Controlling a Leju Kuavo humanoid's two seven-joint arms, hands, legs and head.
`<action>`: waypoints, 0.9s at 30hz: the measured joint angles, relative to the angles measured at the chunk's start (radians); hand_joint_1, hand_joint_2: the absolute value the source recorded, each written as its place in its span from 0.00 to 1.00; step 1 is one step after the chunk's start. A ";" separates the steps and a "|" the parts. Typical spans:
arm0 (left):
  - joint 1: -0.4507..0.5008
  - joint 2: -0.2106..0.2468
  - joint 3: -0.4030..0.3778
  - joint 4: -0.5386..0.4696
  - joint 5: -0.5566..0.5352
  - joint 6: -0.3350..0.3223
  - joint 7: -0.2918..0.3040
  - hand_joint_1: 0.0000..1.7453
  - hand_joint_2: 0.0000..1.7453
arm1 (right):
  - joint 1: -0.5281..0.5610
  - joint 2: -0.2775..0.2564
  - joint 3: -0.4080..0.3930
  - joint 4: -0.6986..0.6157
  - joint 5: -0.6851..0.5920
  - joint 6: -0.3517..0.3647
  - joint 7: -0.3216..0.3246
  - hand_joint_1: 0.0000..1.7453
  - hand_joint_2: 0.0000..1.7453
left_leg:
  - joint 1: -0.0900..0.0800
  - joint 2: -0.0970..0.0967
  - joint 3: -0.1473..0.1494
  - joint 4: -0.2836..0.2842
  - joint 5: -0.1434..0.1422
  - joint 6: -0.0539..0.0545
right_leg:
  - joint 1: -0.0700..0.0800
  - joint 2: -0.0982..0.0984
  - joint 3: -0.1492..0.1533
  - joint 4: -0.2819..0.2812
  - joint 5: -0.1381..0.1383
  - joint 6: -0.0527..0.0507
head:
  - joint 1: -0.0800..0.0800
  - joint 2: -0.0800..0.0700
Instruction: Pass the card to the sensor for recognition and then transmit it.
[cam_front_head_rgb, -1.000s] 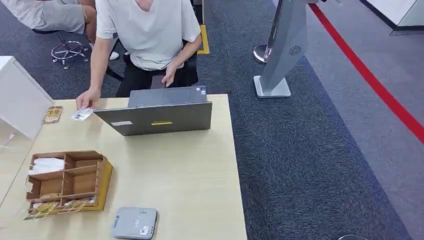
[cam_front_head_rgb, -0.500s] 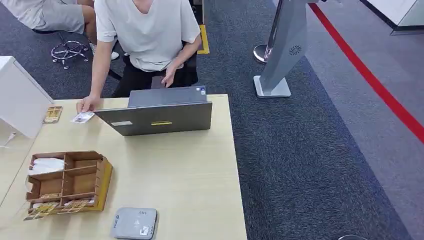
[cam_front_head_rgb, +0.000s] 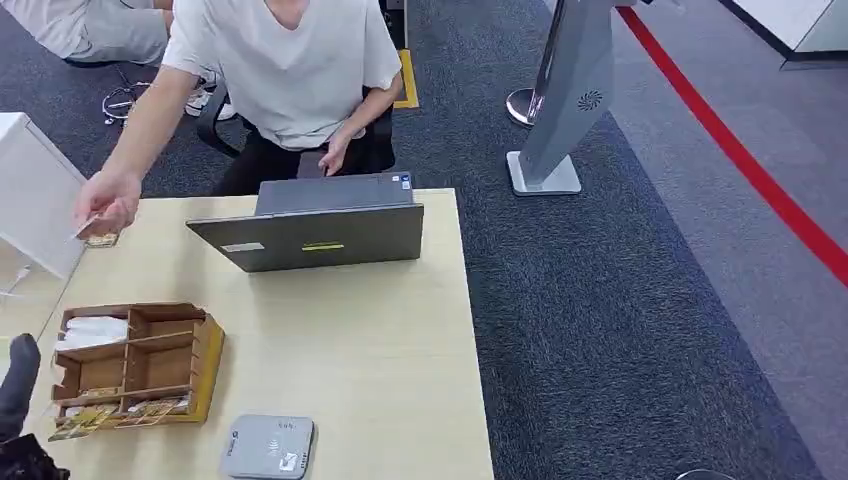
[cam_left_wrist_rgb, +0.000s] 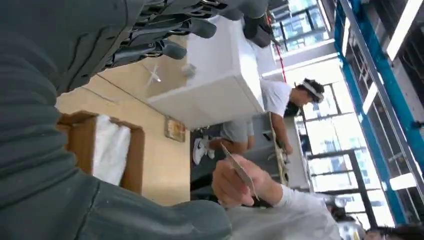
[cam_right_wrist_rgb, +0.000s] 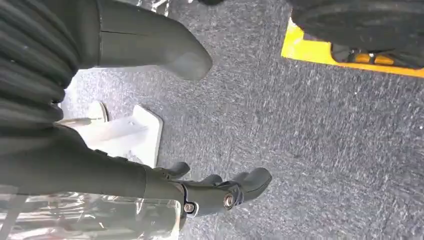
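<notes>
A person's hand (cam_front_head_rgb: 108, 200) holds out the card (cam_left_wrist_rgb: 238, 167) above the table's (cam_front_head_rgb: 380, 340) far left corner as the robot's empty left hand (cam_left_wrist_rgb: 165, 30), fingers spread, waits; the sensor (cam_front_head_rgb: 269, 446) at the near edge goes unused, and the right hand (cam_right_wrist_rgb: 220, 192) hangs loosely curled, holding nothing.

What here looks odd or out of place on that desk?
Little stands out. The cards at the near edge of the wooden organizer stick out over its front, a bit untidy. The person's hand holds a card up in the air, off the table. Nothing looks spilled or damaged.

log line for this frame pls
phase: awaiting handover | card: held up by person's hand | left hand: raised, empty | right hand: hanging, empty | sensor: on table, bare
</notes>
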 joint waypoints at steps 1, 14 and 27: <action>-0.013 0.008 -0.012 0.000 -0.017 -0.015 0.016 0.00 1.00 | -0.004 0.000 -0.005 0.005 0.005 0.001 -0.002 0.00 1.00 | 0.000 0.000 0.000 0.000 0.000 0.000 | 0.000 0.000 0.000 0.000 0.000 0.000 | 0.000 0.000; -0.180 0.140 -0.172 0.008 -0.258 -0.238 0.260 0.00 1.00 | -0.064 0.000 -0.072 0.069 0.072 0.023 -0.023 0.00 1.00 | 0.000 0.000 0.000 0.000 0.000 0.000 | 0.000 0.000 0.000 0.000 0.000 0.000 | 0.000 0.000; -0.338 0.289 -0.331 0.027 -0.501 -0.461 0.503 1.00 1.00 | -0.130 0.001 -0.150 0.140 0.146 0.052 -0.052 0.00 1.00 | 0.000 0.000 0.000 0.000 0.001 -0.001 | 0.000 0.000 0.001 0.001 0.000 0.000 | 0.000 0.000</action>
